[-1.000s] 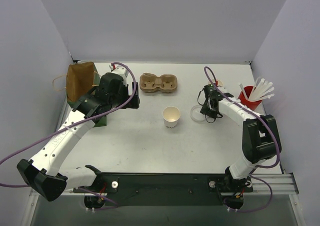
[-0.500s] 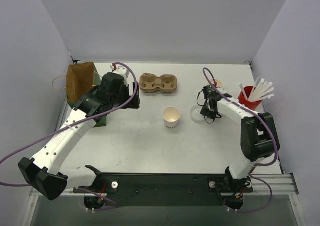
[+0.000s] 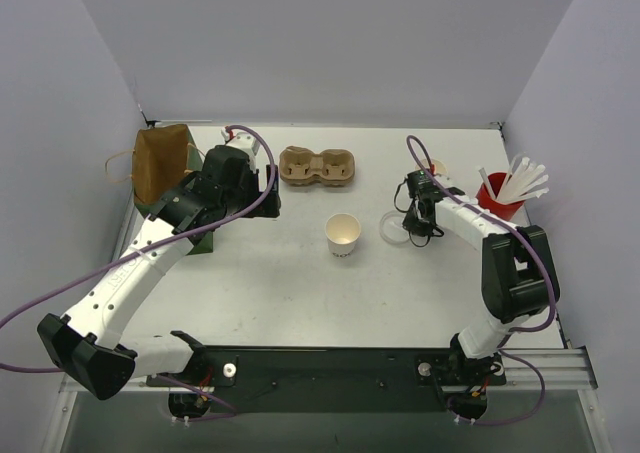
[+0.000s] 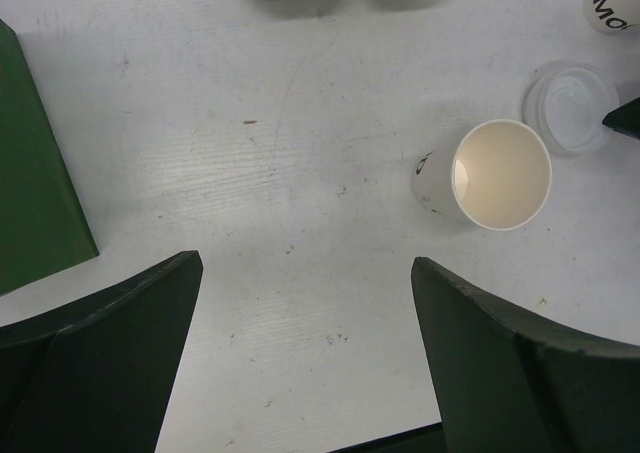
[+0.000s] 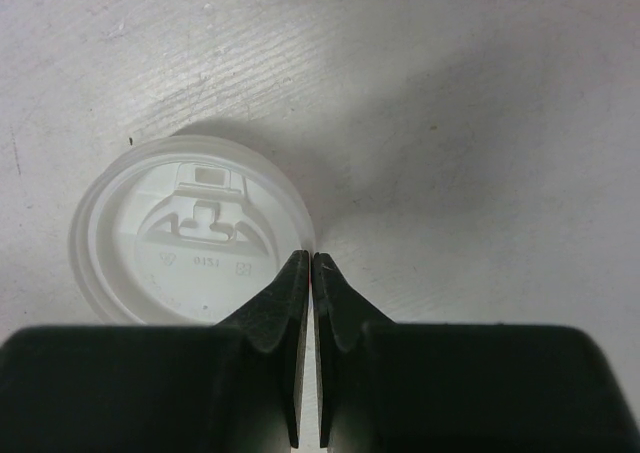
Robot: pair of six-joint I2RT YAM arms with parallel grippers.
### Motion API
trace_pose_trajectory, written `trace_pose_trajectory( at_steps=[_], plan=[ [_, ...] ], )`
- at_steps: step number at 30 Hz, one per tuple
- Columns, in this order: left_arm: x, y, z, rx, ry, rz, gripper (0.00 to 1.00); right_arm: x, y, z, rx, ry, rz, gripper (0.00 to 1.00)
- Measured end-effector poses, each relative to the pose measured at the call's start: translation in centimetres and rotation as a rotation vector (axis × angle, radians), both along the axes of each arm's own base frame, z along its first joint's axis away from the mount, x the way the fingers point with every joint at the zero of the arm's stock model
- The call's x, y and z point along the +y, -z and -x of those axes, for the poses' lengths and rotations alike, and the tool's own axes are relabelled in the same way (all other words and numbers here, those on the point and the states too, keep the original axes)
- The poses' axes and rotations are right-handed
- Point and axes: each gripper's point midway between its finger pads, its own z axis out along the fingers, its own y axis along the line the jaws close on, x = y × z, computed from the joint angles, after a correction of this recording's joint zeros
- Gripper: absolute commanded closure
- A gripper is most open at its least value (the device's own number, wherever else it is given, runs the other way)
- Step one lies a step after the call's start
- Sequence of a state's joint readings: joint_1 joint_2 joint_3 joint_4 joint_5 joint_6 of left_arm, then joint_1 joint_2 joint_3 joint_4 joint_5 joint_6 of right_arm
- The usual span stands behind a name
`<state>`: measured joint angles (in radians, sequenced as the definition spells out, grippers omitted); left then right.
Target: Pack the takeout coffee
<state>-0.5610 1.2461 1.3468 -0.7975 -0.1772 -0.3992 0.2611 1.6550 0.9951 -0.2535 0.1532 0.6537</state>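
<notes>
Lid (image 5: 185, 233): lies flat on the tabletop (image 3: 280, 283), right of centre. It is round, so there is no long axis to line up with.
Right fingers (image 5: 280, 313): pressed together, with the tips at the lid's right rim. Whether the thin rim is nipped between them cannot be told.
Lid from the right fingers: the body of the lid spreads left of the tips, touching them or just beside.
Left fingers (image 4: 110, 343): spread wide and holding nothing, over the left side of the tabletop near the paper bag (image 3: 160, 161).
Nearer arm: the right, plainly. The left is well apart from the lid.
Takeout cup (image 4: 612, 3): white with printed lettering, at the far right, beyond the lid. Only part of it shows in the left wrist view, and the right arm mostly hides it from above.
Open cup (image 3: 343, 235): upright, just left of the lid but apart from it. Its tan inside is empty.
Carrier (image 3: 318, 166): far of the open cup, with two wells, both empty.
Paper bag: far left, mouth open, nothing seen inside.
Red cup (image 3: 495, 198): far right, holding white straws.
Step in hand, as a judgement: taking the lid by its rim, likely to cap a cup.
Risk: so thin a rim could slip from the pinch on lifting.
</notes>
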Motion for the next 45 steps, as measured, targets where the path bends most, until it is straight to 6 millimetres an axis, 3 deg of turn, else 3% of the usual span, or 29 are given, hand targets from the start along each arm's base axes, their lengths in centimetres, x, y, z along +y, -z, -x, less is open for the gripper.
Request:
trace_pose_trajectory(
  at_steps=[5,13,20,23,30,33,36,45],
  plan=[
    [-0.1,0.2,0.0,0.006,0.001,0.0,0.03,-0.1,-0.7,0.4,0.002,0.0,0.0,1.0],
    [-0.6,0.8,-0.1,0.033,0.006,0.012,0.03,0.1,-4.7,-0.3,-0.086,-0.001,-0.023,1.0],
    [-1.4,0.8,-0.1,0.039,0.02,0.051,0.03,0.2,-6.8,0.0,-0.106,-0.008,-0.04,1.0],
    [-2.1,0.3,-0.4,0.032,0.041,0.1,0.03,1.1,-8.9,0.0,-0.144,-0.03,-0.09,1.0],
    [-5.1,-2.2,-0.9,-0.001,0.126,0.282,0.03,5.3,-18.1,-0.3,-0.341,-0.144,-0.342,1.0],
    [-6.5,-3.8,-1.0,-0.023,0.165,0.372,0.03,7.6,-20.8,0.1,-0.393,-0.198,-0.483,1.0],
    [-7.5,-5.7,-1.0,-0.053,0.202,0.457,0.04,10.3,-22.9,0.2,-0.424,-0.245,-0.64,1.0],
    [-9.0,-10.0,0.2,-0.114,0.297,0.635,0.04,16.4,-25.9,1.3,-0.428,-0.33,-1.025,1.0]
  ],
)
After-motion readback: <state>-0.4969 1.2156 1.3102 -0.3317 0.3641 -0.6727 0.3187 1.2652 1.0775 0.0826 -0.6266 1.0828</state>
